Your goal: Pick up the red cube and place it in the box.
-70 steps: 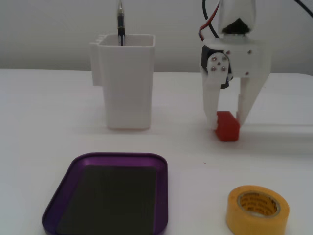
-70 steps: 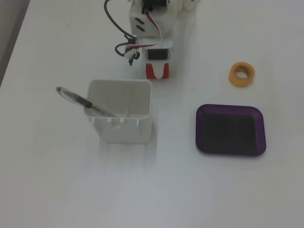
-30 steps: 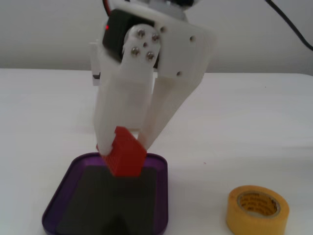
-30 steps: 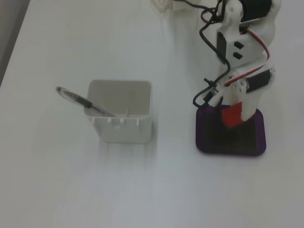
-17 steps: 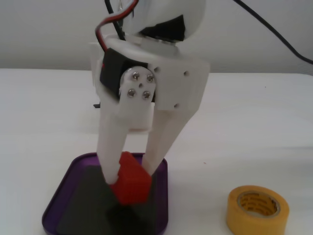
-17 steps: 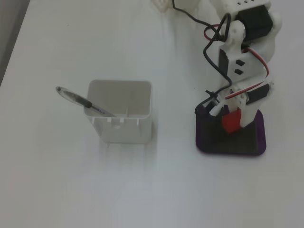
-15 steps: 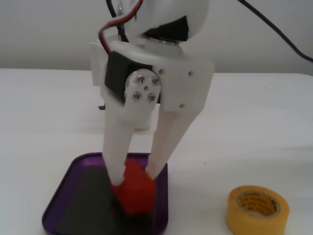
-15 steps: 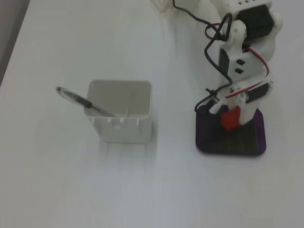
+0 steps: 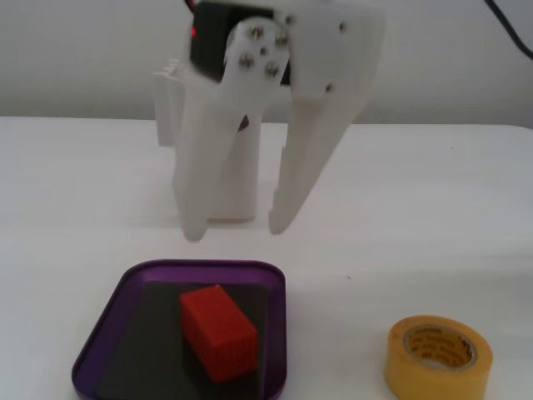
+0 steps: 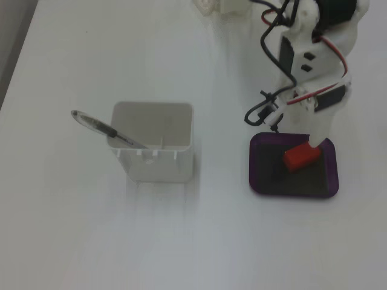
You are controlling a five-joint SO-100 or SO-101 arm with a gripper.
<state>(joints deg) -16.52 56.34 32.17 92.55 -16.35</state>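
Observation:
The red cube (image 9: 218, 332) lies inside the purple box (image 9: 108, 310) on its dark floor, slightly askew. In the other fixed view the cube (image 10: 302, 157) sits in the upper right part of the box (image 10: 254, 172). My white gripper (image 9: 236, 232) hangs just above the far rim of the box. Its jaws stand apart with nothing between them, clear of the cube. In the other fixed view the arm (image 10: 314, 72) leans over the box, and a finger (image 10: 315, 130) ends just above the cube.
A yellow tape roll (image 9: 439, 357) lies to the right of the box. A tall white container (image 10: 154, 151) with a pen (image 10: 103, 127) leaning in it stands behind the box; in the first fixed view it (image 9: 237, 187) is behind the gripper.

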